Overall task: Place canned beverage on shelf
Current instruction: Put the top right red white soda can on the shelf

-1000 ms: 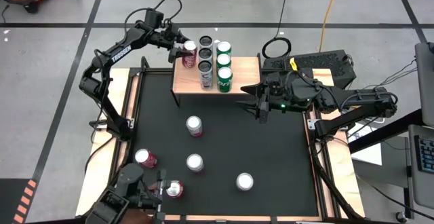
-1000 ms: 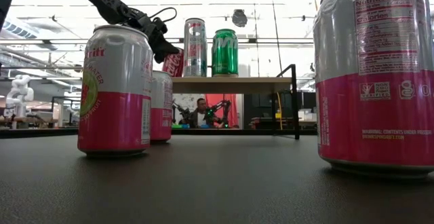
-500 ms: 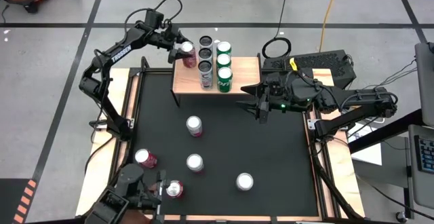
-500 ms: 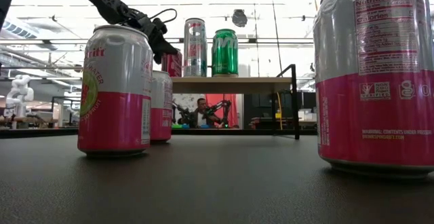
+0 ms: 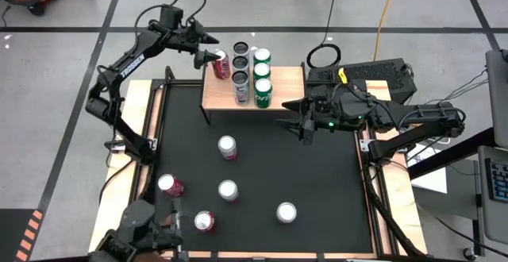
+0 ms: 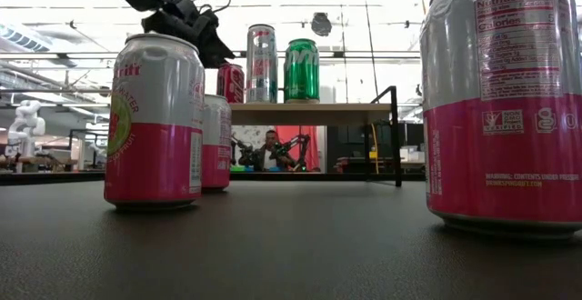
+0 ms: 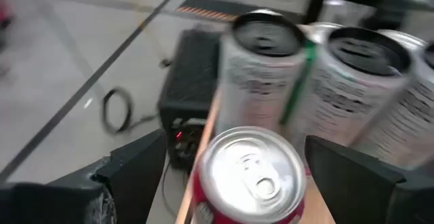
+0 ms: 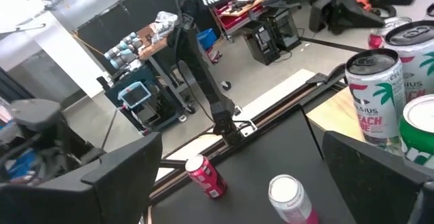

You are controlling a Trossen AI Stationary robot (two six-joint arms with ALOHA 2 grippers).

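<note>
The shelf (image 5: pixel 284 87) is a light-wood board on black legs at the table's far edge; it also shows in the low view (image 6: pixel 309 112). A red can (image 5: pixel 220 59) stands upright on its base at the shelf's far left corner. It also shows in the low view (image 6: pixel 230 83) and the left wrist view (image 7: pixel 249 176). My left gripper (image 5: pixel 208 48) is open just left of and above this can, its fingers on either side without touching. My right gripper (image 5: pixel 295 120) is open and empty above the mat by the shelf's near right corner.
Several more cans stand on the shelf: dark-topped ones (image 5: pixel 240 53) and green ones (image 5: pixel 262 73). Several pink cans stand on the black mat (image 5: pixel 317 175), among them one mid-table (image 5: pixel 227 147) and one near the front right (image 5: pixel 286 212). Wooden strips run along the table's sides.
My left gripper has set the red can, which was tilted, upright on the shelf's far left corner and let go. It has then drawn back up and toward the table's far left. The can stays standing.
</note>
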